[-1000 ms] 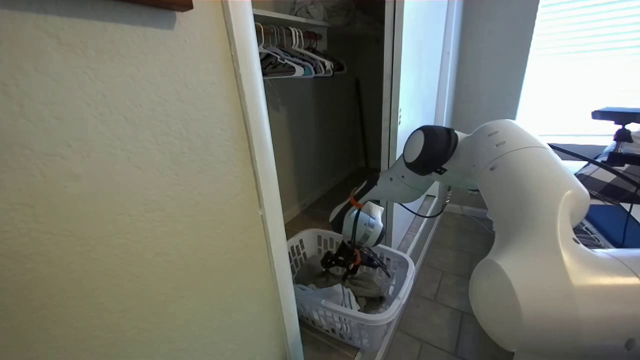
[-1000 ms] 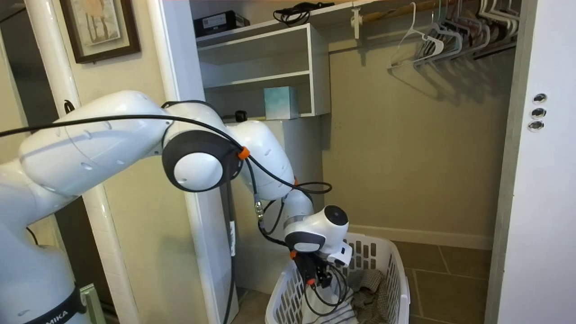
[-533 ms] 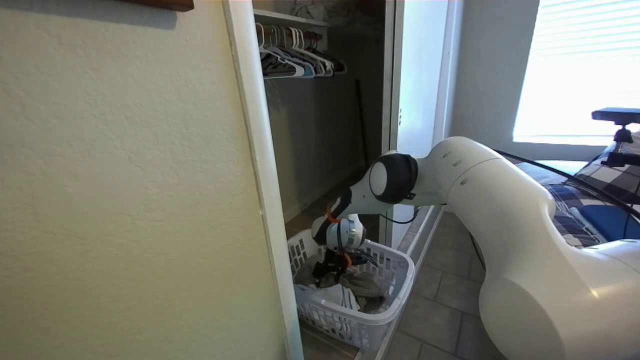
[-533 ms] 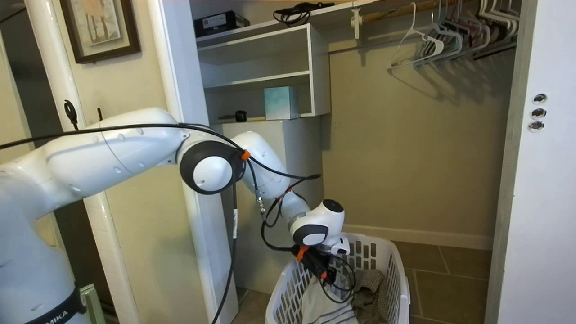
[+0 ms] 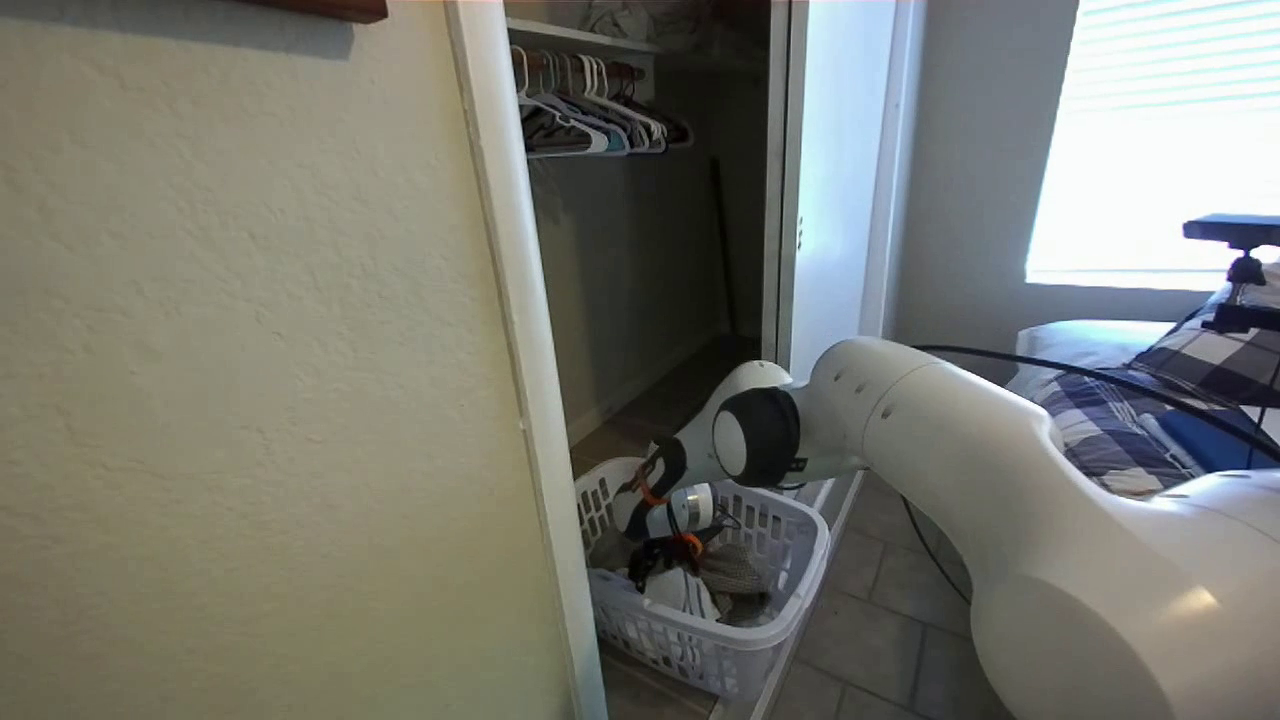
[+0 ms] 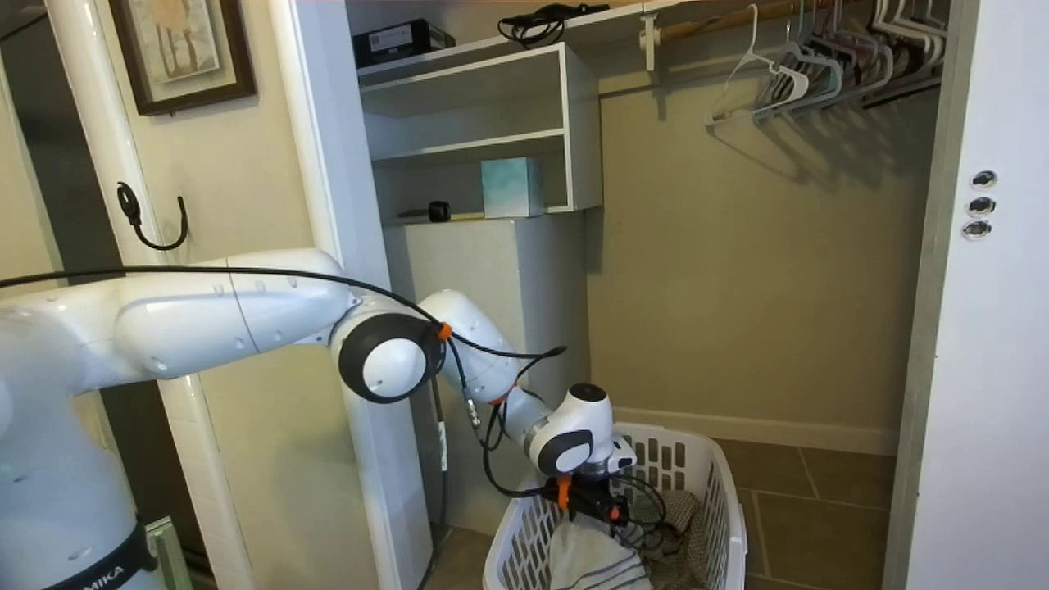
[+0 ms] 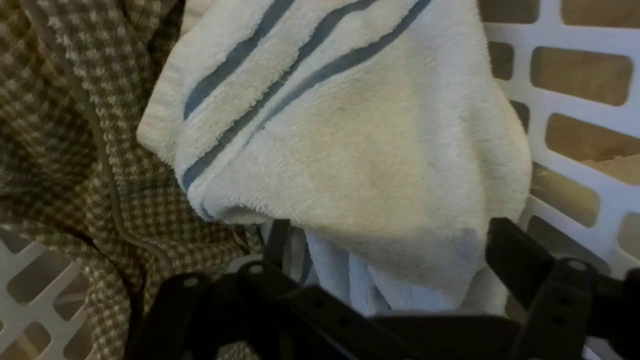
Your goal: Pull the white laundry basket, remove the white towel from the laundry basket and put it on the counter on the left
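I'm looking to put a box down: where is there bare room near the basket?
In an exterior view, floor shows bare between basket, back wall and door. Inside the basket it's crowded: towel, checked cloth and open gripper.

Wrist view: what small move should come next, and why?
I'd probably ease the gripper down slightly before closing: it stands open, and the towel shows between its fingers, but how deep they reach is hard to tell.
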